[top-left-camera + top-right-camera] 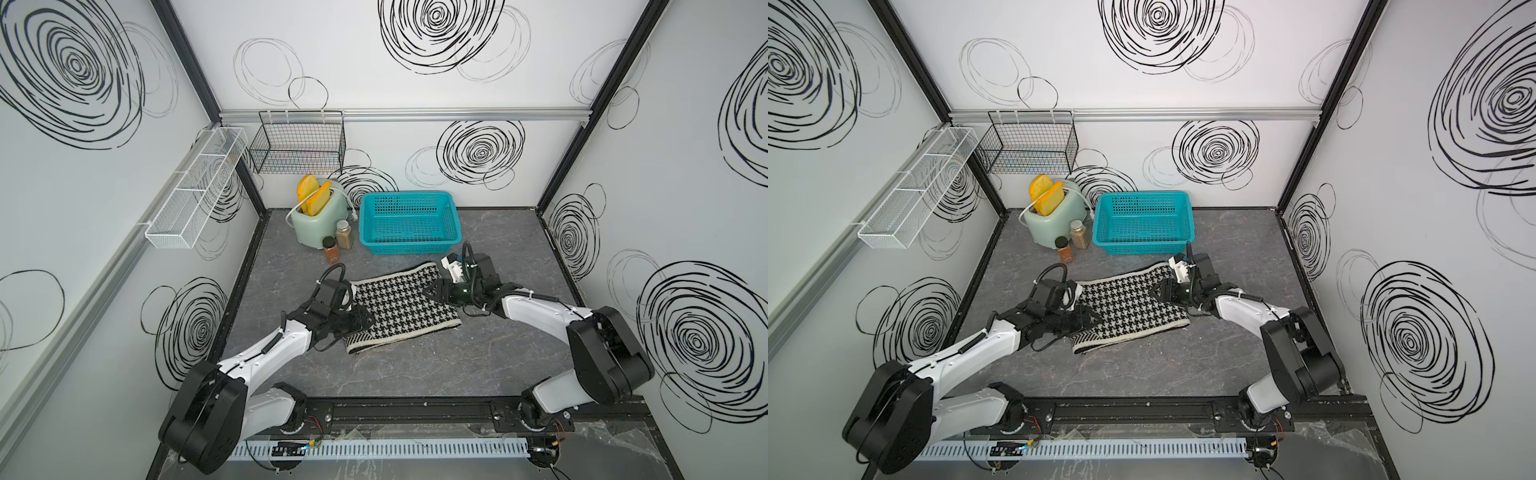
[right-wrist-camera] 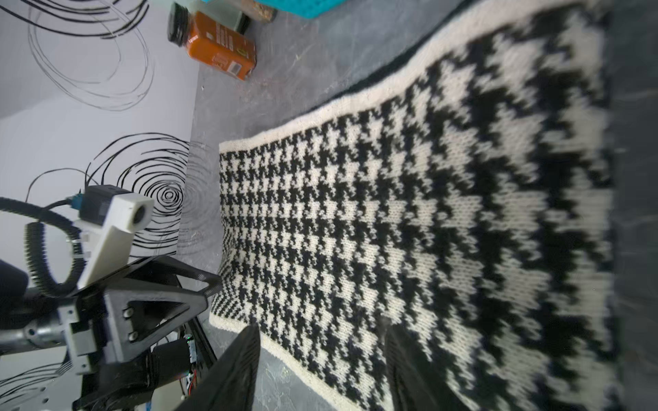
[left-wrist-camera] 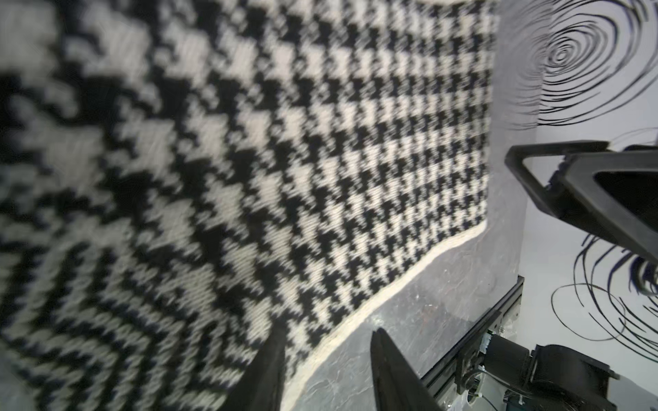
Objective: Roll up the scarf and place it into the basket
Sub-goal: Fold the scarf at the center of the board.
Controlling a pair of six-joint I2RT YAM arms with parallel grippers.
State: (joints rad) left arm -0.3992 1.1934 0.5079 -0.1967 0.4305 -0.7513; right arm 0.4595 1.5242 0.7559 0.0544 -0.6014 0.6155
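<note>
Low, left hand [image 1: 370, 322] astride scarf [image 1: 405, 305] edge

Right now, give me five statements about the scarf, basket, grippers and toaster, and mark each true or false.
1. The scarf is in the basket. False: it lies on the table, in front of the empty basket.
2. The scarf shows its houndstooth face upward. True.
3. The scarf is rolled up tight. False: it lies mostly flat, folded over only at the end by the left gripper.
4. The left gripper and the right gripper both have their jaws apart. True.
5. The toaster is empty. False: two toast slices stand in it.
</note>
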